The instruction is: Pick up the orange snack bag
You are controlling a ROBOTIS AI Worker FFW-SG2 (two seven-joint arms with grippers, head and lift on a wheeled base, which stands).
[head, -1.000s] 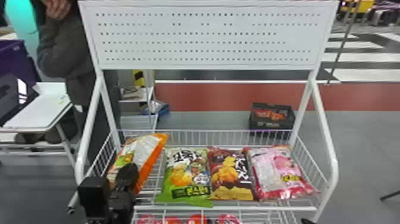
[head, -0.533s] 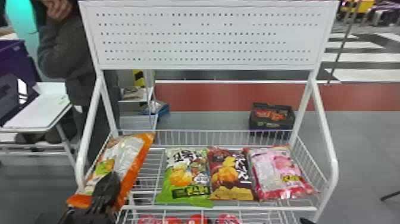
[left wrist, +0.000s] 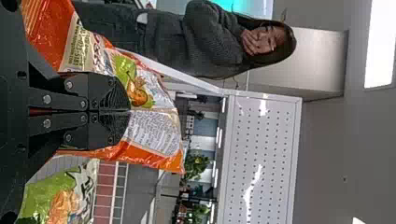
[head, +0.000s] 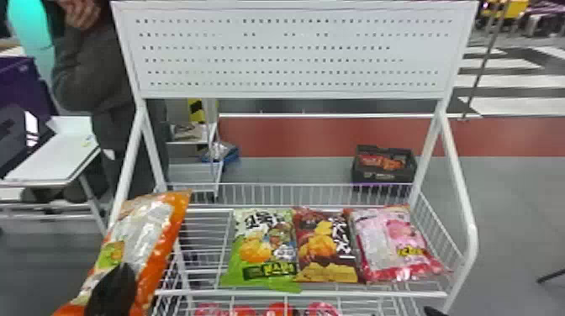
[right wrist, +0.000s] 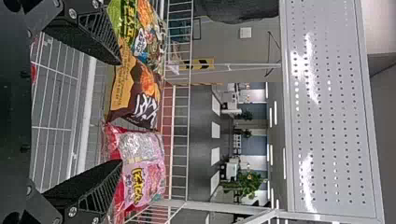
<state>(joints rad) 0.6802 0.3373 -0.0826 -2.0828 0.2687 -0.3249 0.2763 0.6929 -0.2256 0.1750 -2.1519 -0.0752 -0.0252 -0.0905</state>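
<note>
Where the left gripper (left wrist: pixel 128 111) meets the orange bag (left wrist: pixel 154 135), its jaws are drawn together with film pinched between them; a crease runs out from the fingertips, and packaging spreads to either side. The hold looks firm enough, though how deep the pinch goes I cannot tell.

In the head view the bag sits at the lower left, its long axis slanting from the bottom edge up and to the right. The gripper covers part of its lower half, so most of the length stands beyond the fingertips. That is what the coming move turns on — the far end is unsupported, and it could swing or droop if the arm turns quickly.

The bag's upper part overlaps the rack's left post (head: pixel 129 168); whether they touch is unclear. Its right edge is near the shelf's left side, with bare wires (head: pixel 206 248) between it and the green bag (head: pixel 260 252). Room to move seems best toward the lower left, over the grey floor (head: pixel 46 260), away from post and wires.

The left arm is the nearer one and has the job nearly done; a steady draw outward should finish it. The right gripper (right wrist: pixel 121 112), jaws wide apart, holds nothing, facing the brown bag (right wrist: pixel 135 93) and pink bag (right wrist: pixel 142 161).
</note>
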